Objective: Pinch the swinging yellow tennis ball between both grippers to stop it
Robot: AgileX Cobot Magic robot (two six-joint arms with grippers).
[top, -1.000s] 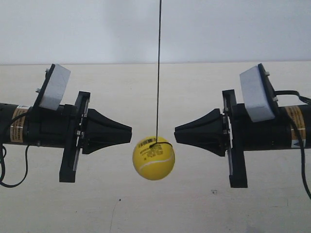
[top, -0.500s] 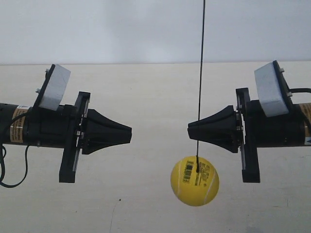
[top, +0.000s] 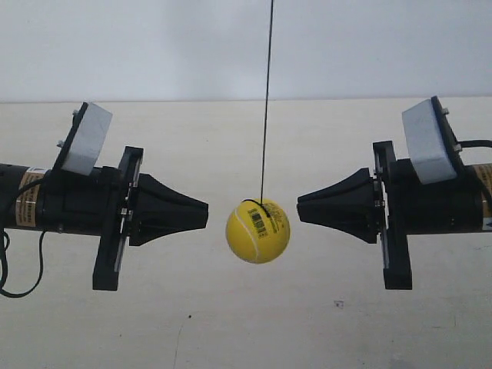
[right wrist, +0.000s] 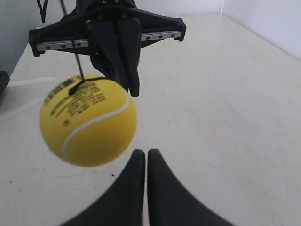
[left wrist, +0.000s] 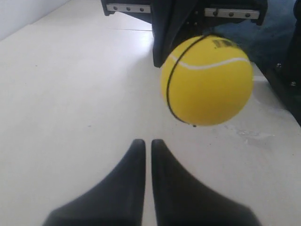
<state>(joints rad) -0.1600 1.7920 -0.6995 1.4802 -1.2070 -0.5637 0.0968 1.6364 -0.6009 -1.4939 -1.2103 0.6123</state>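
Ball swung back, now hangs between your left tool and right tool, touching neither; both clenched, empty.

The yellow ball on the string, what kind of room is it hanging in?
Probably a robot test lab: a plain white wall, a pale tabletop, and the black cone-tipped left gripper and right gripper pointing at a bright yellow tennis ball hung on a thin dark string.

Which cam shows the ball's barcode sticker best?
Exterior view: the barcode sticker on the yellow tennis ball faces the camera and its bars are legible. The left wrist view catches only its blurred edge at the ball's rim. The right wrist view shows printed text, no clear bars.
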